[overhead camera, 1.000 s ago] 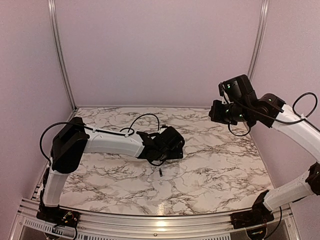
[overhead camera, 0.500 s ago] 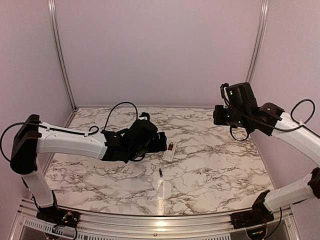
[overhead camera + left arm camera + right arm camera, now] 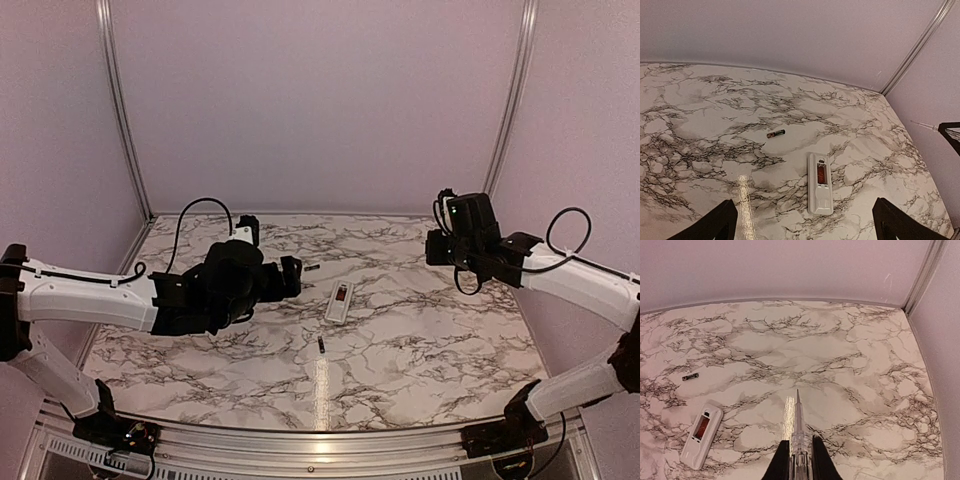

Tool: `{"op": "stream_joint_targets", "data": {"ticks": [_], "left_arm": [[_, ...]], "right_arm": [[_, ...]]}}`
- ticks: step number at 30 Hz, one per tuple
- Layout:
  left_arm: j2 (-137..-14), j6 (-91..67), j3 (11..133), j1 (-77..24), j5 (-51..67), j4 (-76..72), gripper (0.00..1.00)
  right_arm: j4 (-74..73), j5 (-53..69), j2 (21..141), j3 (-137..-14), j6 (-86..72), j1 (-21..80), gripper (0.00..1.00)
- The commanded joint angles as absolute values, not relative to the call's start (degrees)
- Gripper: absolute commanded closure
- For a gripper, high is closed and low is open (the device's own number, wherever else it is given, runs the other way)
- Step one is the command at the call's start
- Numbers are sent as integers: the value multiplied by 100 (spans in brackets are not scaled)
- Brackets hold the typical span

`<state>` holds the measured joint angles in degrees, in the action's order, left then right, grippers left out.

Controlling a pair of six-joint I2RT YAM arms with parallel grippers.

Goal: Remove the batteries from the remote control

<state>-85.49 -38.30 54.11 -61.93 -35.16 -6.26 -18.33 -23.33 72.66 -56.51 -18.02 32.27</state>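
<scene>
The white remote control (image 3: 340, 301) lies on the marble table with its reddish recess facing up. It also shows in the left wrist view (image 3: 820, 183) and the right wrist view (image 3: 701, 435). One dark battery (image 3: 313, 268) lies just beyond it, also seen from the left wrist (image 3: 775, 133) and the right wrist (image 3: 690, 376). A second battery (image 3: 321, 344) lies nearer, in front of the remote. My left gripper (image 3: 292, 277) is open and empty, raised to the left of the remote. My right gripper (image 3: 433, 247) is shut on a thin clear pointed stick (image 3: 798, 425), held high at the right.
The marble table (image 3: 430, 330) is walled by pink panels at the back and sides, with metal corner posts (image 3: 508, 110). Left arm cables loop above the table's back left.
My left arm has drawn back to the left and up, uncovering the remote and the far battery. My right arm has lowered a little, still holding the stick.
</scene>
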Motion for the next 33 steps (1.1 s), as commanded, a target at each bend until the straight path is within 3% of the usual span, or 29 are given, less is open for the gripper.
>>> {"op": "stream_joint_targets", "data": {"ticks": [1,18,33], "left_arm": [[-8318,-3780,5185,-6214,-3686,-675,1],[-7935,-3806,4836,-6214,-3797,-409,1],[-8011,-3523,4895,-6205,-3771,-322,1]], "right_arm": [[-864,-2087,7387,-5388,-1565,2950,100],[1074,-1520,8434,-4467,-1522,2382,100],[1021,-1158,8582,-3889,-1906,2383,100]]}}
